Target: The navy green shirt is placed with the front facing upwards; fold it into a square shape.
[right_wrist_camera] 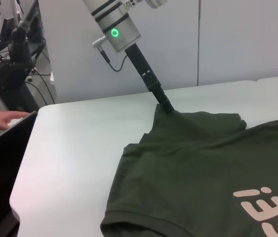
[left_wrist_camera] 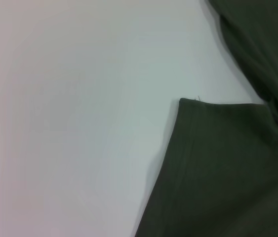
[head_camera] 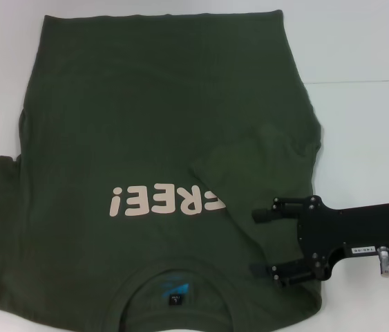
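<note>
The shirt (head_camera: 159, 138) lies flat on the table (head_camera: 367, 41), right sleeve folded inward. Soft and limp: grasp at hems. Right gripper (head_camera: 263, 242) spread above it; left gripper (right_wrist_camera: 167, 106) is closing on the left sleeve.

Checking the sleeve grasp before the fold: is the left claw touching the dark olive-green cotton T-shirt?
Touching. The right wrist view shows the left claw at the dark olive-green cotton T-shirt, its sleeve fabric drawn up to the tip in a peak.
</note>
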You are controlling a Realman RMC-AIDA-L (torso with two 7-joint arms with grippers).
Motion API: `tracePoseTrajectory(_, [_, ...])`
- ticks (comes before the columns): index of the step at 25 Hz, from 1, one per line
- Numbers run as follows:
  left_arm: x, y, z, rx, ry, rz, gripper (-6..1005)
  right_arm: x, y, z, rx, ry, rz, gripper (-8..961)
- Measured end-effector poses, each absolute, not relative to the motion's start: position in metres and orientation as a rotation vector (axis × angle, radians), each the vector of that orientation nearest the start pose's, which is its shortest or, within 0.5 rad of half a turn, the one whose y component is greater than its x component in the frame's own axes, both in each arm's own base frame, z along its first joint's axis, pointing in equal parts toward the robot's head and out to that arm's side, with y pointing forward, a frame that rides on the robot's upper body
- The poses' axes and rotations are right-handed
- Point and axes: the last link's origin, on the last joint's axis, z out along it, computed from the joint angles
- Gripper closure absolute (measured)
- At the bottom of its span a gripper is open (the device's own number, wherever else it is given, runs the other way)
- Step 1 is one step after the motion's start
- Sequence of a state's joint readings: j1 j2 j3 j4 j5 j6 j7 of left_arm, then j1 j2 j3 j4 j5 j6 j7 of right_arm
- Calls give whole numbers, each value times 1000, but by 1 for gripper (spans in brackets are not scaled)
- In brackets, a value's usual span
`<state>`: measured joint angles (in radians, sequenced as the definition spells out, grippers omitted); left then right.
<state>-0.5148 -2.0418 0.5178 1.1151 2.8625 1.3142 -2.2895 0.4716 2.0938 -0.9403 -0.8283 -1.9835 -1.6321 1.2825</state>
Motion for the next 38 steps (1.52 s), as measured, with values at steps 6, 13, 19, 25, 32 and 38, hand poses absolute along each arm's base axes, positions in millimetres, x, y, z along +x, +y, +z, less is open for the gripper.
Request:
tracePoseTrajectory(6, [-368, 339, 128, -1893, -1379, 230, 466, 241, 310, -13, -2964, 228, 547, 39])
tracePoseTrajectory(13, [-370, 339, 129, -1875, -1384, 221, 541, 241, 310, -13, -2964, 235, 548, 39])
tracePoseTrajectory(19, [-371, 337, 129, -1877, -1394, 224, 346, 239, 311, -13, -2967, 236, 549, 39])
tracePoseTrajectory(25, [-374, 333, 123, -1891, -1409, 237, 166, 238, 311, -13, -2970, 241, 550, 39])
tracePoseTrajectory(32, [-372, 336, 119, -1909, -1391, 251, 238, 237, 312, -13, -2974, 243, 551, 39])
tracePoseTrajectory(38, [-371, 340, 122, -1898, -1377, 245, 350, 237, 312, -15, -2982, 240, 543, 39])
